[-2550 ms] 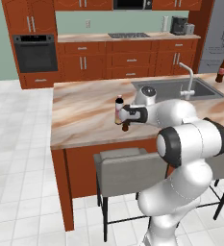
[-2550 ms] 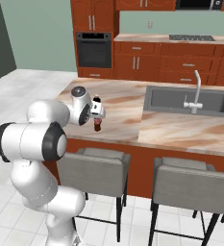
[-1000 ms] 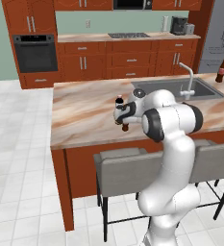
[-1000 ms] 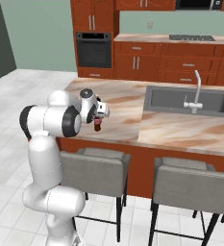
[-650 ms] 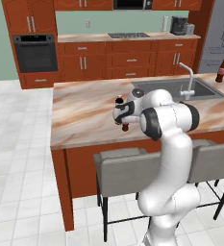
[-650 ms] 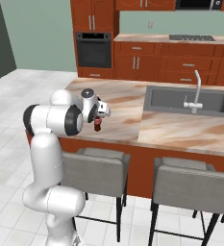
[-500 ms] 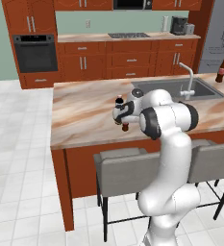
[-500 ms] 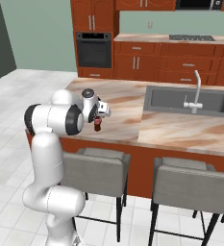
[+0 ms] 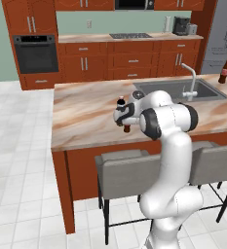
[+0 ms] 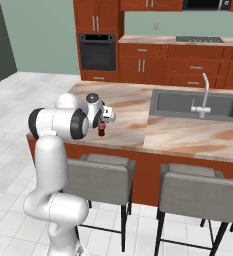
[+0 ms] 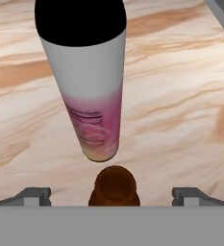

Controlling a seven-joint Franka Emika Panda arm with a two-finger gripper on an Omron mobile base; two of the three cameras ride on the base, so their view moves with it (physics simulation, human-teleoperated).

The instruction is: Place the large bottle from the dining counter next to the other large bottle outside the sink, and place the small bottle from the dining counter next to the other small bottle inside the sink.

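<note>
In the hand view the large bottle [image 11: 92, 91], white with a pink-to-yellow body and black cap, stands on the marbled dining counter [image 11: 180, 96] just beyond the small bottle [image 11: 114, 186]. I see the small bottle's brown top from above. My gripper [image 11: 112, 195] is open, with a fingertip on each side of the small bottle and not touching it. In the left base view my gripper [image 9: 121, 115] hangs over the small bottle [image 9: 126, 129], and the large bottle's black cap [image 9: 120, 101] peeks above the hand. The other large bottle [image 9: 224, 73] stands right of the sink [image 9: 183, 90].
A curved silver faucet [image 9: 193, 83] rises at the sink's near edge. Two grey stools [image 10: 100, 177] stand against the front of the dining counter [image 10: 133, 107]. Behind it are wood cabinets and an oven [image 9: 35, 52]. The small bottle [image 10: 101, 130] stands near the counter's front left part.
Since the earliest frames the arm has swung its elbow up, closer to the counter. Over the last second the hand has hardly moved, and the jaws have stayed open.
</note>
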